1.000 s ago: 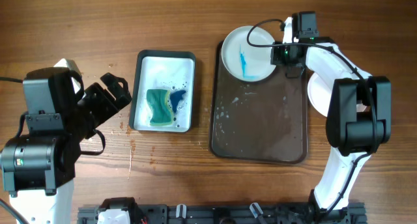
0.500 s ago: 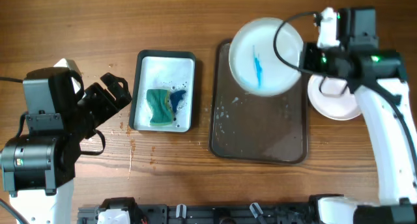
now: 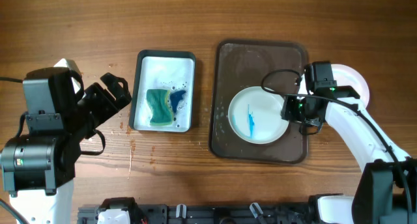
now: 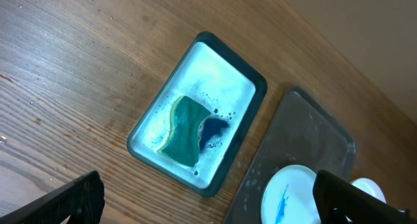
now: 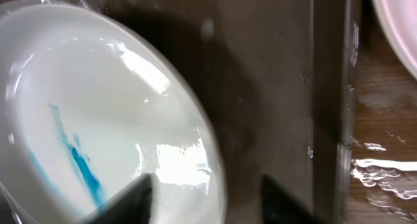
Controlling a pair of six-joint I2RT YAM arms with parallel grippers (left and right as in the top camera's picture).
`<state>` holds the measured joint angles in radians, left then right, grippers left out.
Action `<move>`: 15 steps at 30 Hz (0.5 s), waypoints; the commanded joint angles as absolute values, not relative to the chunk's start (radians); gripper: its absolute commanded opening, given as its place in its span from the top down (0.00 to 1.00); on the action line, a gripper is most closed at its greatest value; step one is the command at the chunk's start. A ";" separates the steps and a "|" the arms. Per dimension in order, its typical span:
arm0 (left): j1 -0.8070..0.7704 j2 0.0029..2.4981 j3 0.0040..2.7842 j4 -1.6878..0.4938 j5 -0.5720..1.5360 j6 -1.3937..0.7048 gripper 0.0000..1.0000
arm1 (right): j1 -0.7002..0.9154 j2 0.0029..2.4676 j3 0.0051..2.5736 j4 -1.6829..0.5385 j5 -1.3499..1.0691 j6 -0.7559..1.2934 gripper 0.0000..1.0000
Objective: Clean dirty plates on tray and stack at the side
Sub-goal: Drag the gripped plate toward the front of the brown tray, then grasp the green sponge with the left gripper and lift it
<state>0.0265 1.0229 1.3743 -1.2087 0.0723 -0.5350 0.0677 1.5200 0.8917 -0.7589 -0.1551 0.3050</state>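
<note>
A white plate (image 3: 255,114) with a blue streak lies flat on the brown tray (image 3: 260,61), toward its near middle part. My right gripper (image 3: 291,109) is at the plate's right rim. In the right wrist view the plate (image 5: 98,120) fills the left side, and my right gripper (image 5: 208,204) stands open. One of its fingers is over the plate, the other over the tray (image 5: 273,87), and the rim runs between them. My left gripper (image 3: 117,87) is open and empty over bare wood, left of the sponge dish.
A white dish (image 3: 164,68) holds a green-and-yellow sponge (image 3: 158,108) and blue soap, left of the tray. A clean white plate (image 3: 352,77) lies on the wood right of the tray, partly under my right arm. The left wrist view shows the sponge (image 4: 186,129) and the streaked plate (image 4: 290,195).
The right arm lifted the streaked plate from the tray's far end and brought it down to the tray's near middle part. Its jaws, shut before, now stand apart. The left arm has not moved.
</note>
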 commanded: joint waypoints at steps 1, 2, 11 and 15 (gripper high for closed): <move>0.033 1.024 1.388 -1.184 0.064 -0.532 0.00 | 0.064 1.475 1.058 -0.878 -0.134 0.205 0.41; 0.033 1.024 1.388 -1.164 0.068 -0.531 0.00 | 0.064 1.460 1.107 -0.916 -0.135 0.190 0.42; -0.122 1.248 1.299 -1.240 0.078 -0.537 0.32 | 0.065 1.349 1.224 -0.956 -0.338 0.134 0.47; -0.179 1.451 1.213 -1.195 0.025 -0.592 0.38 | 0.065 1.351 1.223 -0.969 -0.338 0.134 0.50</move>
<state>-0.1459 1.3224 1.2778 -1.2243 0.0761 -0.5541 0.0666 1.3483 1.2156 -0.9649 -0.3073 0.1516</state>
